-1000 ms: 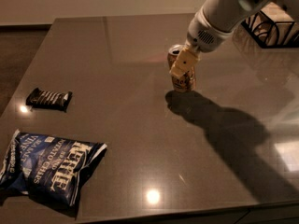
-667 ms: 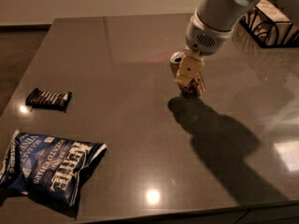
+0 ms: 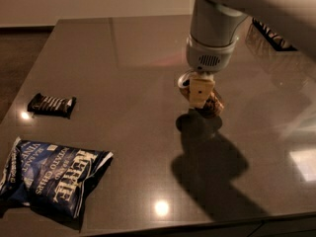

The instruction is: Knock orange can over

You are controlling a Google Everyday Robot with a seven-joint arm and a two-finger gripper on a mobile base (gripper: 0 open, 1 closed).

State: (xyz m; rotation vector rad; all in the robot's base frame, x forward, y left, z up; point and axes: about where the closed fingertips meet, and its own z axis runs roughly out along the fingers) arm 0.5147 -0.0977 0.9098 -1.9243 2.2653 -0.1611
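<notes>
The orange can (image 3: 211, 105) is in the middle of the dark table (image 3: 123, 48), right under my gripper. It is tilted hard: its silver top rim (image 3: 183, 80) points up and to the left, its orange-tan body slants down to the right. My gripper (image 3: 201, 95) hangs straight down from the grey wrist (image 3: 212, 38) and covers the can's middle. It touches the can. The can's shadow lies on the table just in front of it.
A blue Kettle chip bag (image 3: 52, 174) lies at the front left. A dark snack bar (image 3: 51, 105) lies at the left. A black wire basket (image 3: 269, 33) stands at the back right, partly behind my arm. The table's front edge runs along the bottom.
My gripper has moved toward the table's front and lower. The can went with it and has tipped from nearly upright to a strong slant.
</notes>
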